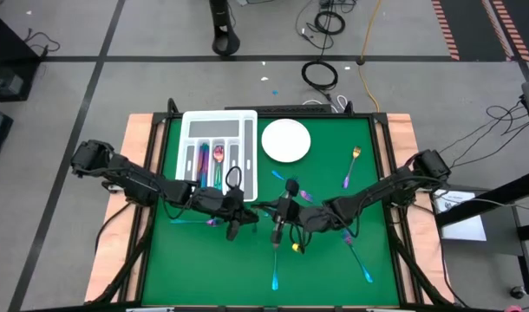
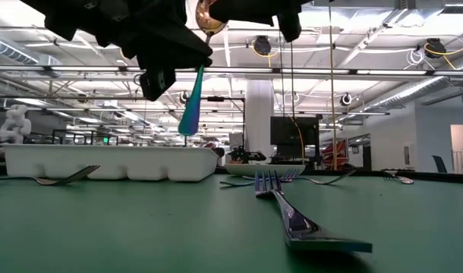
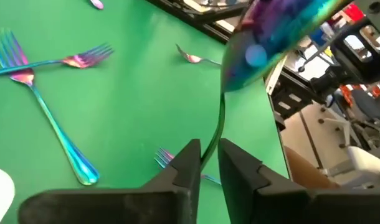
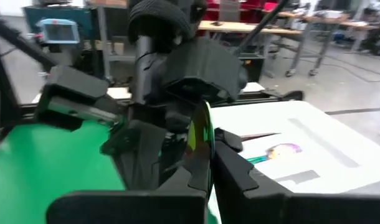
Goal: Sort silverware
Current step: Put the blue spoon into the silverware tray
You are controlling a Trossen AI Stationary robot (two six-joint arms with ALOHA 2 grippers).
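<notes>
Mid-handover above the green table's (image 1: 334, 260) middle, the right gripper (image 4: 210, 163) pinches the iridescent metal spoon (image 3: 271, 34) as the left gripper (image 3: 209, 160), fingers slightly parted around its handle, should let go.

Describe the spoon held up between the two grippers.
The spoon is thin iridescent metal, with a gold-pink bowl on top and a teal-blue handle hanging down. It is nearly upright, in the air above the table. The right gripper is shut near its bowl. The handle passes between the left gripper's slightly parted jaws.
</notes>
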